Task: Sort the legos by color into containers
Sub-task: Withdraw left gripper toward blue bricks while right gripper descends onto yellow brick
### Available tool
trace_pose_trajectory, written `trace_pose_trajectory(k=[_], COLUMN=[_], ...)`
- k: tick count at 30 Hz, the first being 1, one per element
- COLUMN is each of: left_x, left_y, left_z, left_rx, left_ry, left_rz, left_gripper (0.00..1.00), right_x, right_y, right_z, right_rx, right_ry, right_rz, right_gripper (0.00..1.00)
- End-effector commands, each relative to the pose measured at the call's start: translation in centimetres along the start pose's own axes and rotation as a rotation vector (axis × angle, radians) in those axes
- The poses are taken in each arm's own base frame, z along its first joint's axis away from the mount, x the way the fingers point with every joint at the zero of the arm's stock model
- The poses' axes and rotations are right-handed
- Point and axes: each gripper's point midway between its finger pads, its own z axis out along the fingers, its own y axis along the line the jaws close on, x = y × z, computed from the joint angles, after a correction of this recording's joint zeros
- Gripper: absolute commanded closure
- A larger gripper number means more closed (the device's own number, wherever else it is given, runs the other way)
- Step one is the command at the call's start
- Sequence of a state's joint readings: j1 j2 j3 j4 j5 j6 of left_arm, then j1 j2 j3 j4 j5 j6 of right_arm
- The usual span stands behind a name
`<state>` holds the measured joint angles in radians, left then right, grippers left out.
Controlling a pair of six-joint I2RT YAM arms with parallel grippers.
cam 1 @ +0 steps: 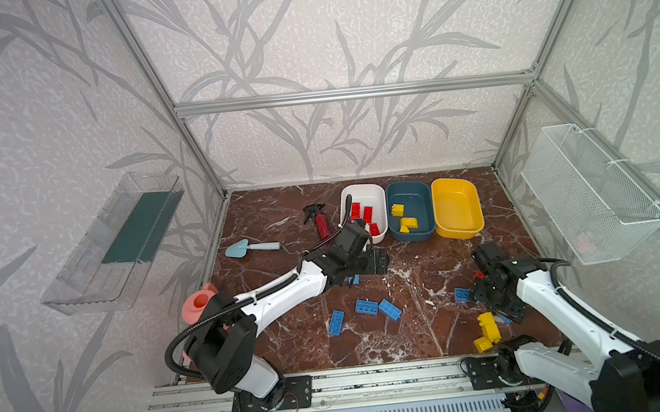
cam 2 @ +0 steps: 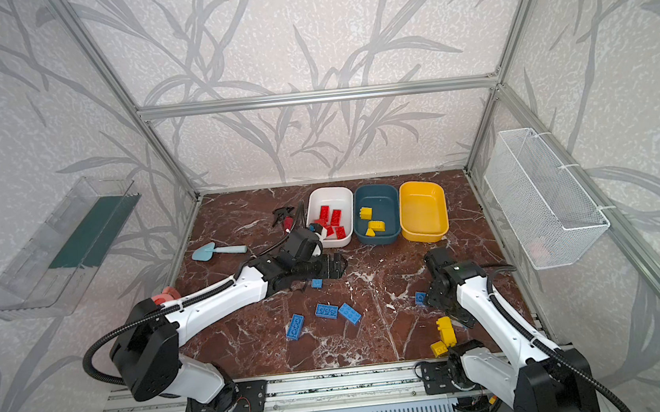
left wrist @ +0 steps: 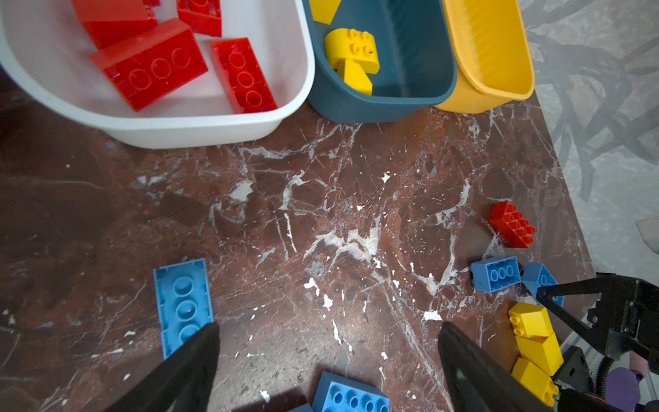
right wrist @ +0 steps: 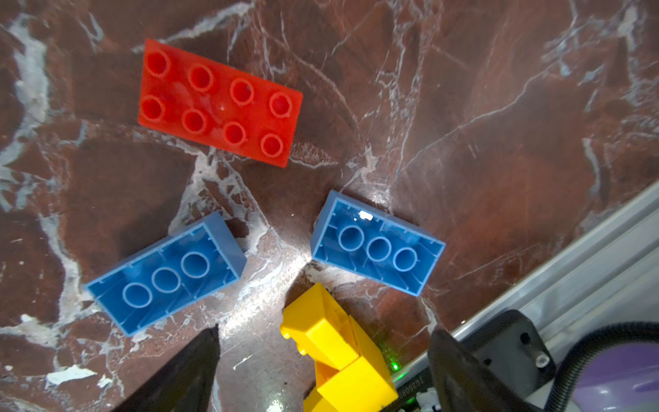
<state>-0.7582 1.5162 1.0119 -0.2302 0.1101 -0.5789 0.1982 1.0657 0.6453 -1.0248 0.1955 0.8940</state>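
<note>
Left gripper [left wrist: 328,328] spread, empty, at table [cam 1: 272,221] centre, right gripper [right wrist: 324,330] spread over yellow bricks [right wrist: 342,356] at 4 o'clock, tubs [cam 1: 421,202] at 12 o'clock, blue bricks [cam 1: 366,307] at 6 o'clock

leaf-patterned walls [cam 1: 344,28], red marble floor [cam 1: 313,349], aluminium frame [cam 1: 350,93]

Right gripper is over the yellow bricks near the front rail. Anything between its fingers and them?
Nothing visible does. In the right wrist view the right gripper has its jaws open on either side of the yellow bricks, with only bare table between. Two blue bricks lie just beyond, outside the jaws.
</note>
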Motion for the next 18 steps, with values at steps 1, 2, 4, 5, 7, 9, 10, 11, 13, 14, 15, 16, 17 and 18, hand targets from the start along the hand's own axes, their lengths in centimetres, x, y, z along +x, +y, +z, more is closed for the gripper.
trace_pose_trajectory(k=[1, 2, 4, 5, 7, 9, 10, 11, 13, 14, 15, 16, 17, 18], left_x=[-0.4, -0.3, -0.1, 0.0, 0.1, 0.2, 0.3, 0.3, 0.4, 0.4, 0.6, 0.6, 0.6, 0.6], left_y=[0.6, 0.8, 1.1, 1.2, 1.4, 1.5, 1.6, 1.7, 1.7, 1.7, 1.8, 1.8, 1.9, 1.9], left_z=[-0.8, -0.8, -0.9, -0.8, -0.8, -0.7, -0.6, -0.5, -0.4, -0.3, -0.2, -0.2, -0.1, -0.1], left_rx=[-0.024, -0.032, -0.038, -0.043, -0.047, -0.053, -0.056, -0.058, -0.058, -0.06, -0.061, -0.062, -0.064, -0.064], left_ry=[-0.048, -0.049, -0.049, -0.048, -0.049, -0.048, -0.045, -0.043, -0.039, -0.037, -0.034, -0.032, -0.032, -0.03], left_rz=[-0.001, 0.0, 0.002, 0.001, 0.001, 0.001, 0.0, -0.002, -0.003, -0.003, -0.004, -0.004, -0.003, -0.003], left_gripper=[0.05, 0.05, 0.05, 0.05, 0.05, 0.05, 0.05, 0.05, 0.05, 0.05, 0.05, 0.05, 0.05, 0.05], right_x=[0.6, 0.6, 0.7, 0.8, 1.1, 1.3, 1.3, 1.4, 1.5, 1.5, 1.5, 1.5, 1.5, 1.6], right_y=[0.5, 0.4, 0.3, 0.3, 0.2, 0.2, 0.2, 0.3, 0.3, 0.4, 0.5, 0.6, 0.7, 0.7], right_z=[0.9, 1.1, 1.4, 1.6, 2.0, 2.4, 2.6, 2.8, 3.1, 3.2, 3.2, 3.2, 3.4, 3.5], right_rx=[-0.006, 0.0, 0.015, 0.019, 0.024, 0.027, 0.029, 0.029, 0.032, 0.028, 0.026, 0.025, 0.024, 0.024], right_ry=[0.041, 0.045, 0.053, 0.058, 0.067, 0.074, 0.076, 0.077, 0.081, 0.084, 0.088, 0.093, 0.096, 0.1], right_rz=[0.035, 0.036, 0.039, 0.038, 0.035, 0.034, 0.033, 0.032, 0.03, 0.023, 0.013, 0.005, 0.003, 0.004], right_gripper=[0.11, 0.13, 0.14, 0.15, 0.17, 0.19, 0.19, 0.2, 0.22, 0.22, 0.23, 0.23, 0.24, 0.25])
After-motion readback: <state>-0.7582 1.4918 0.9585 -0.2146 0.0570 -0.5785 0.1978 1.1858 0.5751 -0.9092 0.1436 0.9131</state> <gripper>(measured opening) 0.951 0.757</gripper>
